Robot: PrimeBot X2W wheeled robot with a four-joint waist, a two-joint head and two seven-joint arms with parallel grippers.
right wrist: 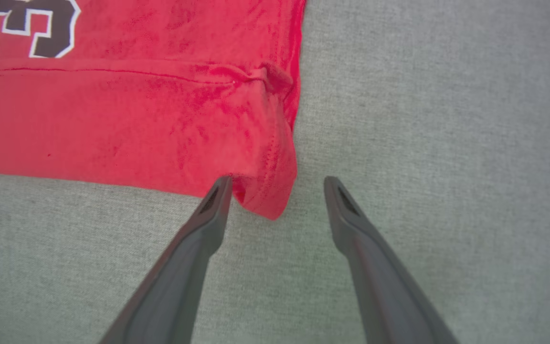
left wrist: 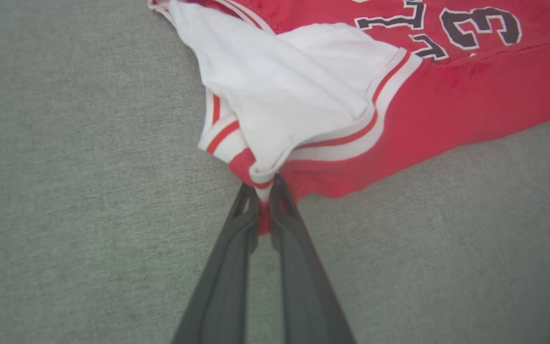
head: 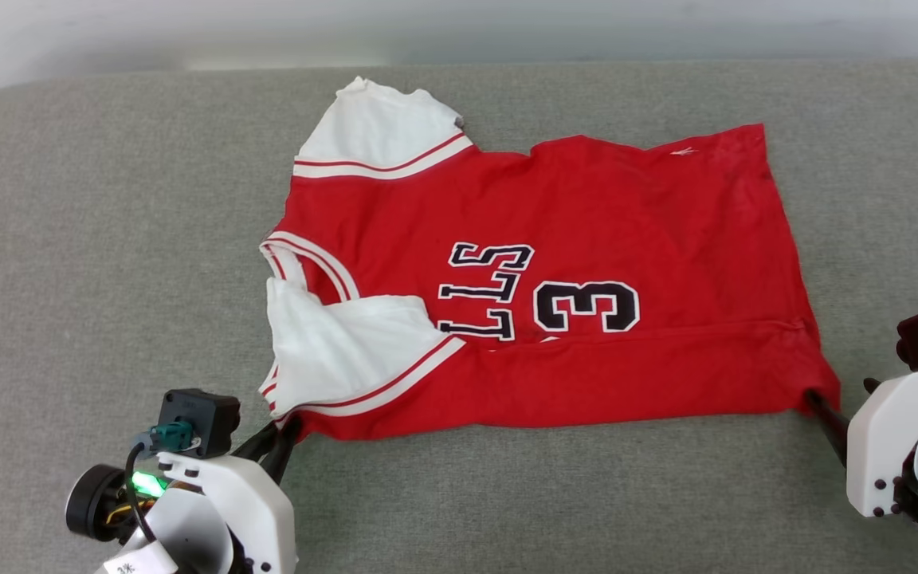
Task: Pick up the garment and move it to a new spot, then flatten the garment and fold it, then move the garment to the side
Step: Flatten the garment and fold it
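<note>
Fingers (left wrist: 227, 267) of our left gripper (left wrist: 264, 187) pinch a sleeve corner of the garment (head: 626, 207). Spread fingers (right wrist: 184, 267) of our right gripper (right wrist: 277, 184) flank its hem corner.

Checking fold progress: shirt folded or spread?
Partly folded: near edge of the garment is lapped over, covering part of the print.

The red jersey-style garment with white sleeves (head: 626, 207) carries black, white-outlined block print (head: 626, 307) lying sideways, legible as the letters "LLS" beside the numeral 3, the rest tucked under a fold.
</note>
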